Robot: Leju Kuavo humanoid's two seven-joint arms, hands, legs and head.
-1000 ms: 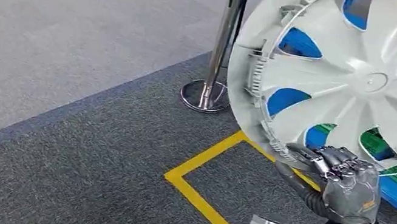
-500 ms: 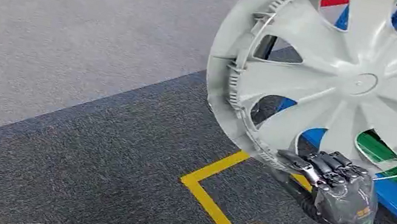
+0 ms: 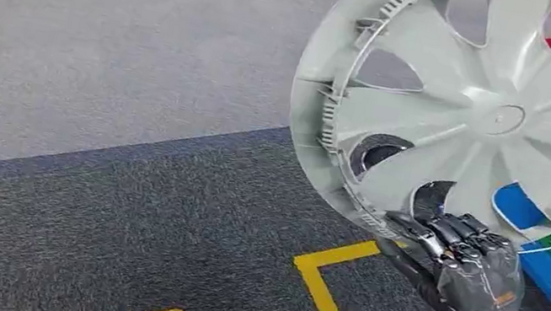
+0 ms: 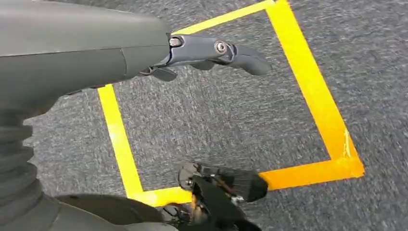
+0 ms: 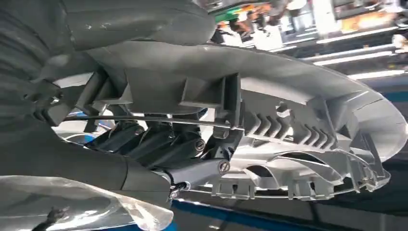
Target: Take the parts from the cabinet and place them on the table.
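Transport step, judged from the scene: 1 part, a hubcap (image 3: 484,115), is off the cabinet and carried above the floor; no table is visible, so the next move calls for reaching it and lowering the disc flat without catching its rim clips. The right hand (image 3: 466,256) clamps the hubcap's lower rim, fingers curled over the edge; the right wrist view shows dark fingers (image 5: 144,142) hooked behind a wire ring inside the rim. The left hand (image 4: 211,50) hangs over the carpet (image 3: 116,213), holding nothing, fingers extended. The hubcap is silver-grey moulded plastic, round, with swept spokes, open windows and ribbed clips on its back. The carpet is coarse grey pile marked with yellow tape (image 3: 322,284).
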